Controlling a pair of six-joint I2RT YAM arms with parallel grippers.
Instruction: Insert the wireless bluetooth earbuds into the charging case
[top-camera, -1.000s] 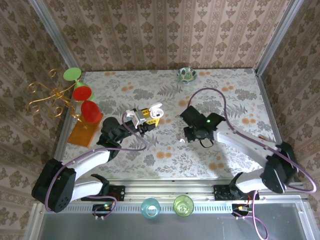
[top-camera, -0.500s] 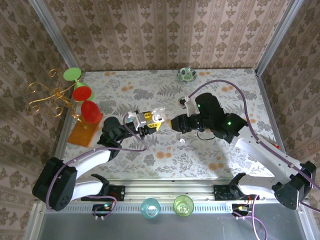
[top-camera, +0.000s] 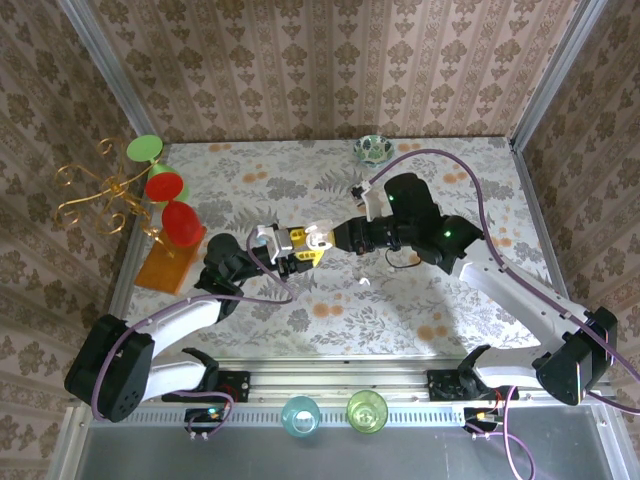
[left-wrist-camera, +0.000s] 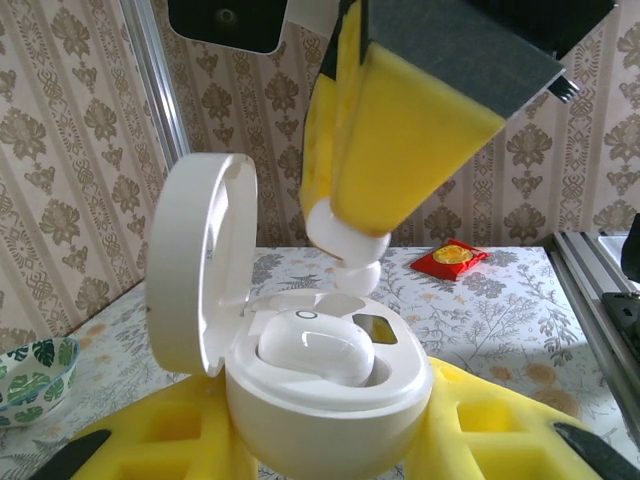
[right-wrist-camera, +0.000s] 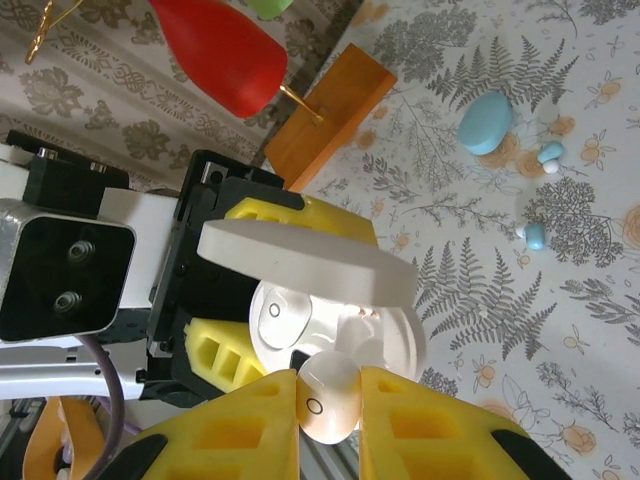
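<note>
My left gripper (left-wrist-camera: 330, 435) is shut on the white charging case (left-wrist-camera: 335, 400), gripping its base between the yellow pads. The lid (left-wrist-camera: 200, 265) stands open to the left. One white earbud (left-wrist-camera: 315, 345) sits in a slot of the case. My right gripper (right-wrist-camera: 330, 400) is shut on a second white earbud (right-wrist-camera: 328, 398), which hangs just above the case's other slot (right-wrist-camera: 385, 335), close to or touching the rim. From above, the two grippers meet tip to tip at the case (top-camera: 316, 238). A pale-blue case (right-wrist-camera: 485, 122) and two small pale-blue earbuds (right-wrist-camera: 550, 153) lie on the table.
A stand with red and green glasses (top-camera: 165, 185) on an orange block (top-camera: 165, 268) stands at the left. A patterned bowl (top-camera: 372, 149) sits at the back. A tiny white piece (top-camera: 364, 283) lies mid-table. Two cups (top-camera: 300, 413) stand by the front rail.
My right arm swung left from the table's middle and brought its earbud up to the open case. The left arm barely moved.
</note>
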